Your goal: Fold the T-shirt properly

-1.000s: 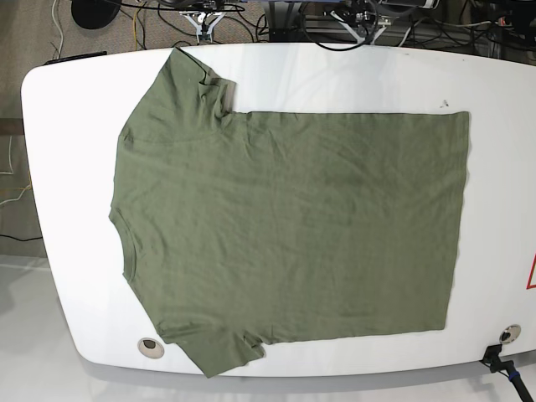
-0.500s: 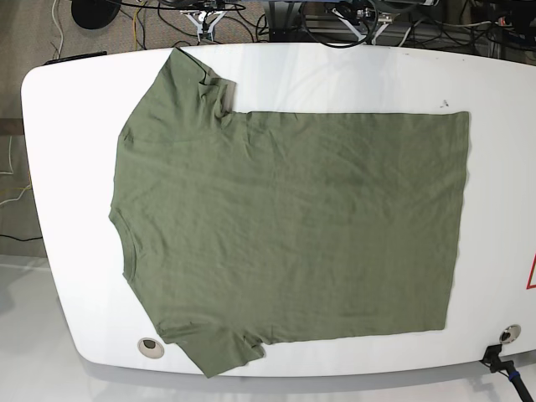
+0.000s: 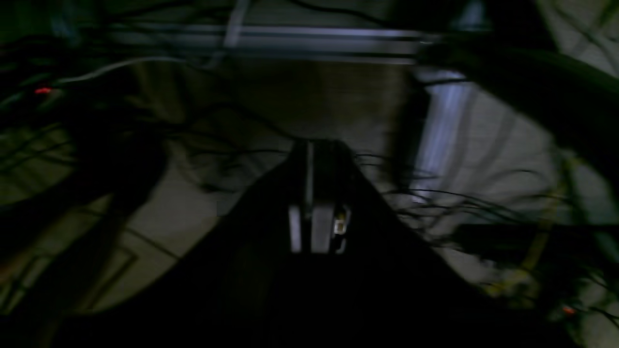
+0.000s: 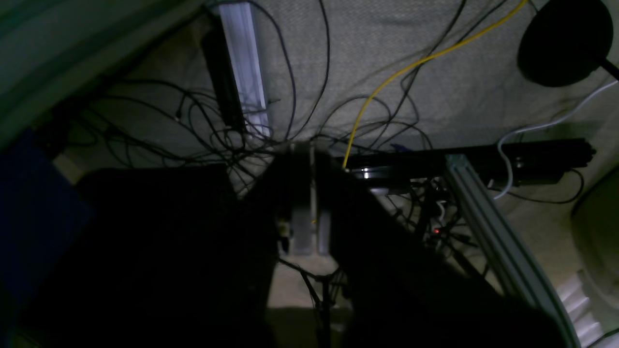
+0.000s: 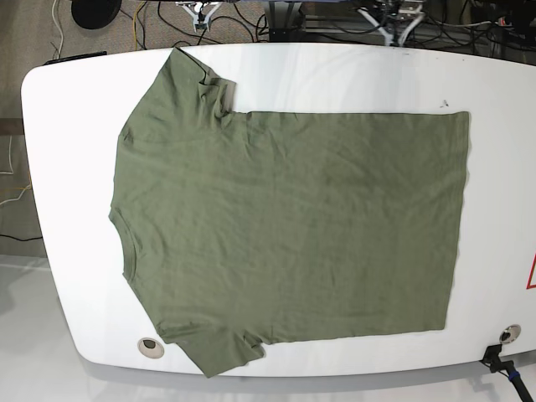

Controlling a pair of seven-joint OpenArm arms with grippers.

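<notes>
No readable text; red-edged triangle sign (image 5: pixel 531 275) at table's (image 5: pixel 67 167) right edge, cropped, illegible.

white table (image 5: pixel 75 126), carpet floor (image 4: pixel 411 34) prob., cables (image 4: pixel 290 72)

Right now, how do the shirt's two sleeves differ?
On the T-shirt, the far sleeve lies flat and spread toward the table's back edge. The near sleeve is smaller-looking, its tip reaching the front edge. Both lie unfolded at the collar end.

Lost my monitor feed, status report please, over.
Left end effector shut, empty. Right end effector shut, empty, both off the table. T-shirt flat, unfolded. Nothing on it.
</notes>
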